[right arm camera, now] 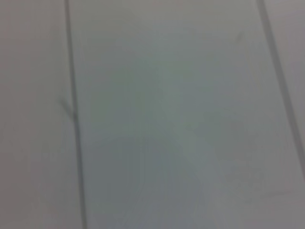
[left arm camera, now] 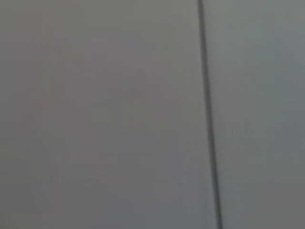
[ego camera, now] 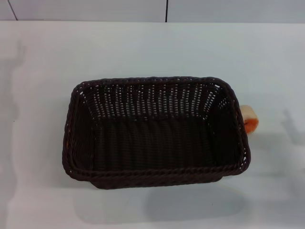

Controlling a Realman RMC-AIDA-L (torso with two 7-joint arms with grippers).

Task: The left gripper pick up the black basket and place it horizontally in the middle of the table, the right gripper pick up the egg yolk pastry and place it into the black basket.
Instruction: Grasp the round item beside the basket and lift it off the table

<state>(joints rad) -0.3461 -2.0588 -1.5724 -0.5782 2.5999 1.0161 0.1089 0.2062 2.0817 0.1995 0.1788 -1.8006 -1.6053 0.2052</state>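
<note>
The black basket lies with its long side across the middle of the white table, open side up and empty inside. The egg yolk pastry sits on the table just outside the basket's right end, touching or nearly touching its rim; its cream body and orange patch show. Neither gripper shows in the head view. Both wrist views show only a pale grey panelled surface with dark seams.
A pale wall with a dark vertical seam runs behind the table's far edge. Bare tabletop surrounds the basket on the left, front and far side.
</note>
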